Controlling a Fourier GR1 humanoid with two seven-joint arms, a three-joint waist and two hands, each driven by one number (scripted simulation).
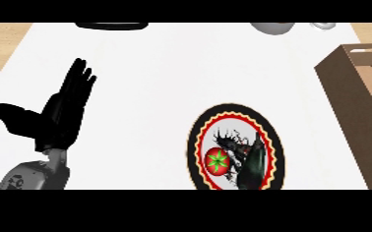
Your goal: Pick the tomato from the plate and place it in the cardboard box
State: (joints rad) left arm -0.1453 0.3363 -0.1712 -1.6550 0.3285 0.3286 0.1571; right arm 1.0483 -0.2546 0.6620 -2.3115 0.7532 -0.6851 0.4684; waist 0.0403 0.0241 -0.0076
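A red tomato (216, 160) with a green star-shaped stem lies on the left of a round plate (205, 128) with a black rim and a red and cream patterned ring, low in the head view. A dark green vegetable lies on the plate, right beside the tomato on its right and partly cut off by the lower edge. The brown cardboard box (347, 91) stands at the right edge, beyond and to the right of the plate. My left hand (64, 109) rests open at the far left, fingers up.
At the counter's far edge are a flat black object (112, 25), a grey bowl-like vessel (274, 28) and a small pale item (324, 25). White counter top (181, 73) spreads between the plate, the box and my left hand.
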